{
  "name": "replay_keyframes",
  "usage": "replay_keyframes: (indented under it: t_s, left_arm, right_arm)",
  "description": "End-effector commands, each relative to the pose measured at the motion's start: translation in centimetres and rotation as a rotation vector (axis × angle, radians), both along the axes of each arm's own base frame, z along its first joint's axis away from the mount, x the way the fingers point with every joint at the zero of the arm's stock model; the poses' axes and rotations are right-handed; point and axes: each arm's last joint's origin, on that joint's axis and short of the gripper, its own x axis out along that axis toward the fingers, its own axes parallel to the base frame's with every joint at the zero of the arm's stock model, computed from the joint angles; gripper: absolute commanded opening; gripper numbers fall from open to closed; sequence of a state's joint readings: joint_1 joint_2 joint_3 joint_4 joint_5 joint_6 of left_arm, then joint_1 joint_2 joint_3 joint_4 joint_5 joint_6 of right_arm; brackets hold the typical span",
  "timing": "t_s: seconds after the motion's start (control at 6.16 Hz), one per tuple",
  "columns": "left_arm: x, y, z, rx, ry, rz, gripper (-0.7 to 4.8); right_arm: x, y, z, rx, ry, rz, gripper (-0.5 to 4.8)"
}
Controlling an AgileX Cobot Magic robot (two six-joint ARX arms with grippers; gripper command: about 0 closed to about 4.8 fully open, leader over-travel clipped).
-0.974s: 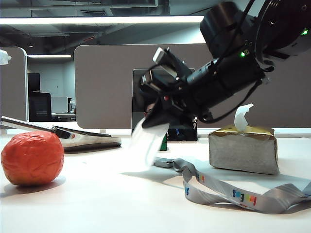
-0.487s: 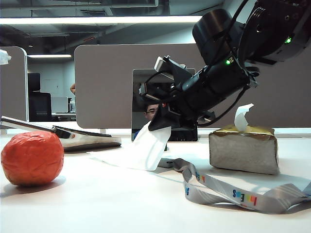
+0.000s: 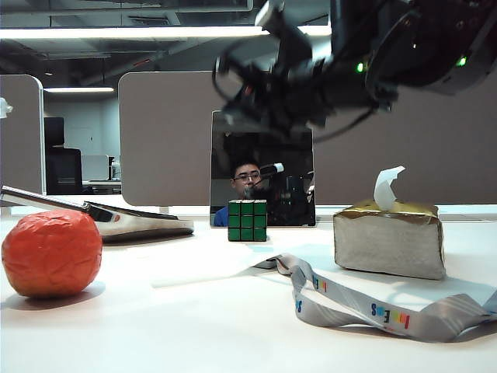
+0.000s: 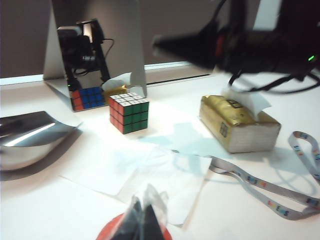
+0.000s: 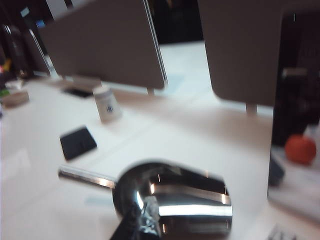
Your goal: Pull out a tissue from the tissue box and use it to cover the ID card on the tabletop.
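From here the tissue (image 4: pixel 150 167) lies limp and feather-light mid-frame, best pinched at a corner; my right gripper (image 3: pixel 233 116), pressed together and empty, hangs at the upper middle, left gripper (image 4: pixel 145 212) together low.

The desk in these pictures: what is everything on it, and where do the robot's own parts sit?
tissue: one, white, lying flat on the tabletop between cube and lanyard; ID card not visible, seemingly under it.
tissue box: one, gold, at the right, a fresh sheet sticking up.
lanyard: one, grey with coloured letters, trailing from the tissue to the right.
puzzle cube: one, green face showing, before the mirror.
orange ball: one, at the left front.
silver scoop: one, behind the ball.
right gripper: shut, empty, raised above the cube.
left gripper: fingertips together, low over the ball.
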State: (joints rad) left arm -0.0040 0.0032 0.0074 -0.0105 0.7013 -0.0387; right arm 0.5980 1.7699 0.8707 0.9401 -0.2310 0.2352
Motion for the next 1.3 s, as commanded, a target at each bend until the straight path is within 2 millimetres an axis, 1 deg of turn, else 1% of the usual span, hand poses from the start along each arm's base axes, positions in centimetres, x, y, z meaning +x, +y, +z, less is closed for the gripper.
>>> replay_keyframes:
  t_s: [0.16,0.32,0.49,0.65,0.81,0.97,1.14,1.3]
  left_arm:
    - [0.1,0.1,0.7,-0.001,-0.062,0.063,-0.06]
    - [0.1,0.2,0.7,-0.001,-0.062,0.081,-0.06]
    - [0.2,0.2,0.7,-0.002,-0.062,0.109,-0.06]
    - [0.3,0.4,0.7,-0.004,-0.064,0.170,-0.06]
    - [0.3,0.4,0.7,-0.004,-0.068,0.171,-0.06]
    - [0.3,0.4,0.7,-0.005,-0.069,0.174,-0.06]
    - [0.3,0.4,0.7,-0.005,-0.069,0.174,-0.06]
    - [0.3,0.4,0.7,-0.004,-0.068,0.174,-0.06]
  right_arm:
    - [-1.3,-3.0,6.5,-0.003,-0.231,-0.121,-0.08]
    - [-3.6,-6.4,9.3,-0.312,-0.235,-0.276,-0.07]
    - [-5.4,-7.7,10.4,-0.401,-0.189,-0.330,-0.07]
    - [-8.7,-9.6,11.5,-0.446,-0.125,-0.346,-0.07]
    - [-10.5,-10.6,11.6,-0.403,-0.133,-0.355,-0.07]
    - [-13.9,-12.6,10.9,-0.325,-0.158,-0.380,-0.07]
    - [-20.0,-16.8,5.6,-0.155,-0.197,-0.463,-0.06]
    - [-21.0,-17.3,4.3,-0.131,-0.222,-0.479,-0.06]
